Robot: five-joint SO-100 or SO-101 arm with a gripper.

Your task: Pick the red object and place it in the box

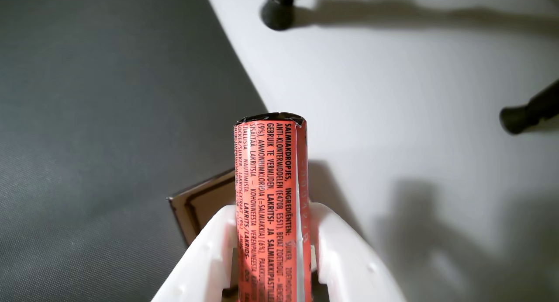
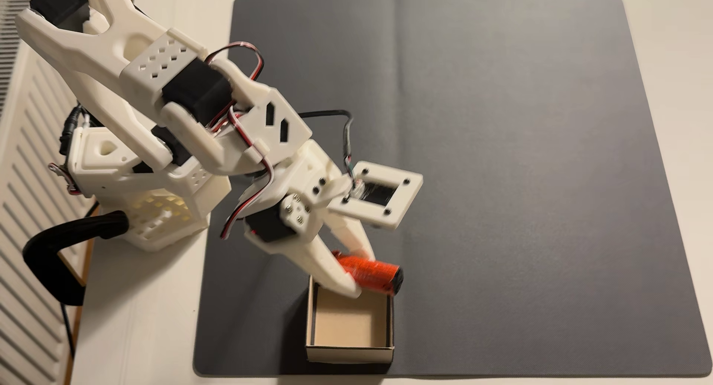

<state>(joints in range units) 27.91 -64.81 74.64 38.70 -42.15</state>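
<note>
My arm reaches down and forward over the grey mat, my pincer clamped on the red object above the box's far edge.

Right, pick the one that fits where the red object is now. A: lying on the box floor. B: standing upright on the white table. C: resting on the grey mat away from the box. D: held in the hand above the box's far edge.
D: the hand grips the red object over the far rim of the box, whose floor is bare.
</note>
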